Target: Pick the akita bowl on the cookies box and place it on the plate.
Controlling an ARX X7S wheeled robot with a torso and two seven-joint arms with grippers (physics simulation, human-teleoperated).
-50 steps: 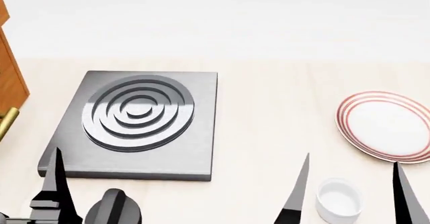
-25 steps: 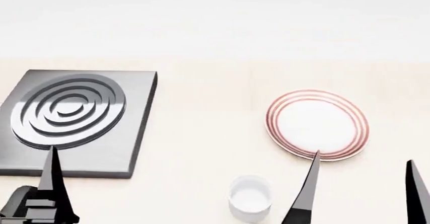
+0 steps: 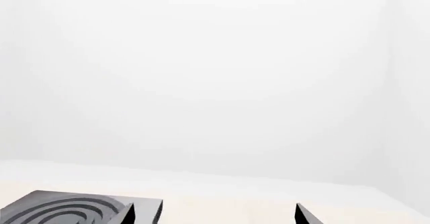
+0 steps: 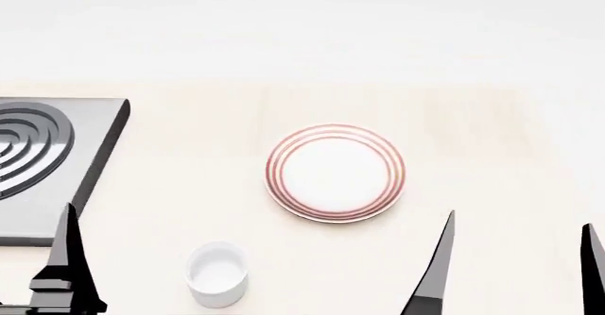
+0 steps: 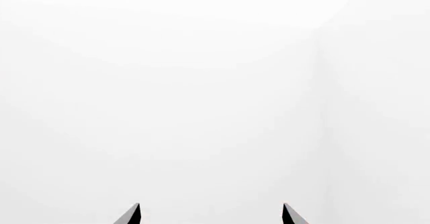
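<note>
Nothing is done yet: the round white red-ringed plate (image 4: pixel 336 172) sits bare at frame centre, the speckled bowl and cookies box out of view. Right gripper (image 4: pixel 515 262) and left gripper (image 3: pixel 213 214) gape wide, empty
</note>
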